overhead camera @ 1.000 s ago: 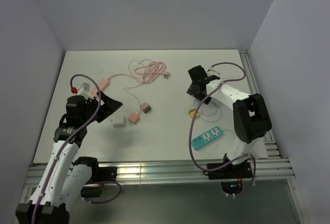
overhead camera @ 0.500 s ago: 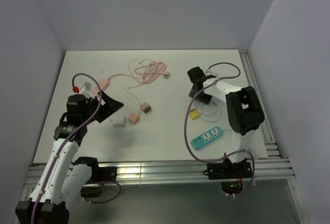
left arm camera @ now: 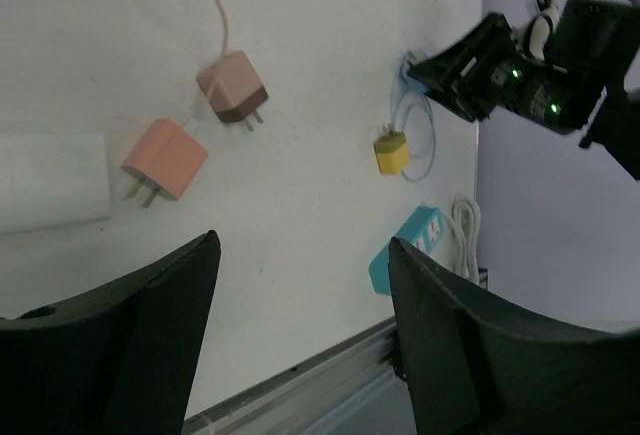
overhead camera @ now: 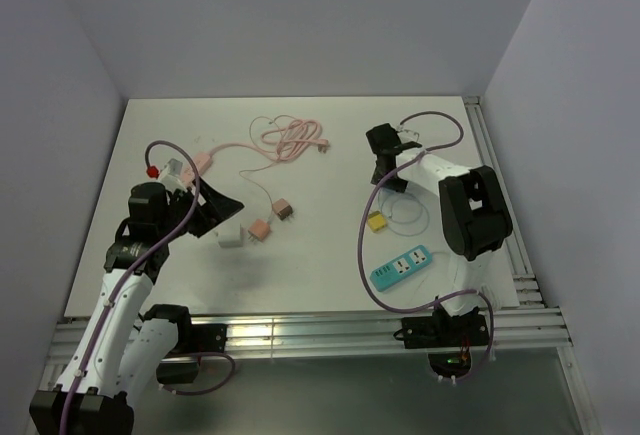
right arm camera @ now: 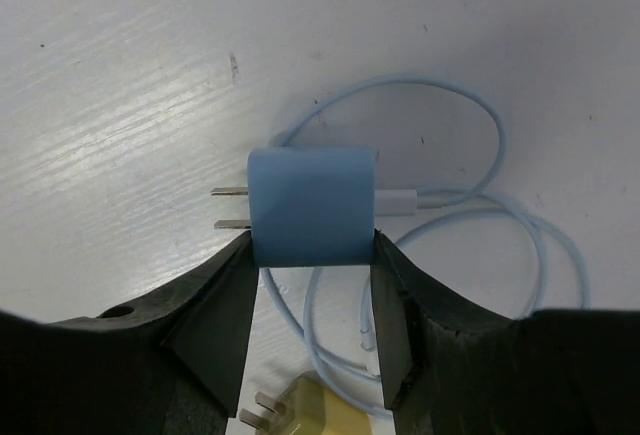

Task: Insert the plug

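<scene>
With your right gripper [right arm camera: 312, 258] apparently pinching the blue charger plug [right arm camera: 312, 200] lying on the table, squeeze squarely, hold its prongs level, then aim for the teal power strip [overhead camera: 402, 267]; your left gripper [left arm camera: 300, 247] gapes empty.

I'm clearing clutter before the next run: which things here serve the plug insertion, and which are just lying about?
For the job: blue plug, gripped by the right pincer; teal power strip.
Lying about: yellow plug; orange-pink plug; dusty-pink plug; white adapter; coiled pink cable.
</scene>
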{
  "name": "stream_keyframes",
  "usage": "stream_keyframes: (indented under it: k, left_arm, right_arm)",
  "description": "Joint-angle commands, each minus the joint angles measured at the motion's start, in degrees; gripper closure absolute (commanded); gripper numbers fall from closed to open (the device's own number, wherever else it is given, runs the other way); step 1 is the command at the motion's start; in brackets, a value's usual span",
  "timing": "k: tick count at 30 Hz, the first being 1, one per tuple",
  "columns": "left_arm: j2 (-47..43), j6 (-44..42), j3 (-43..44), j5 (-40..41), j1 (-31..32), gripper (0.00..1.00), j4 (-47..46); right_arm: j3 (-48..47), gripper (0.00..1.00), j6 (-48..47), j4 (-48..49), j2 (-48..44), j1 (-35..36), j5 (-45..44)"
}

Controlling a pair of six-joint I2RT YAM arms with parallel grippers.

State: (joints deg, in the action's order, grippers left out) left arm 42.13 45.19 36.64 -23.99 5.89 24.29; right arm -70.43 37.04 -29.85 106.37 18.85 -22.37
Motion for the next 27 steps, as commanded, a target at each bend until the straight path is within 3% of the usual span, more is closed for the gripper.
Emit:
stream_keyframes:
  k: [1,5,10,17,22,27]
  left_arm:
    - [1.19,-2.38,2.11,-11.30,0.52,0.27,-5.55]
    - [4.80,-1.77,2.90,-21.27,2.01,0.35,-11.70]
    - [11.90,0.42,5.28,-23.64,10.53,0.33,-18.04]
    - [20.62,6.75,6.77,-26.37,19.68,0.29,-28.86]
    - [24.40,7.11,9.67,-25.15,20.83,0.28,-28.60]
    - [28.35,9.29,10.38,-25.05,22.75,0.26,-30.71]
  right_arm:
    - [0.20,1.00,-6.25,4.35,-3.17,-0.22,0.04]
    - [4.85,1.00,-13.12,8.39,-10.72,1.62,4.61]
    - [10.65,1.00,-21.81,12.61,-24.34,6.80,17.14]
    - [25.23,1.00,-26.22,18.06,-41.74,13.40,36.84]
    - [32.02,1.00,-26.32,20.96,-48.09,19.18,38.19]
    - [30.89,1.00,-26.14,20.36,-47.57,22.45,38.20]
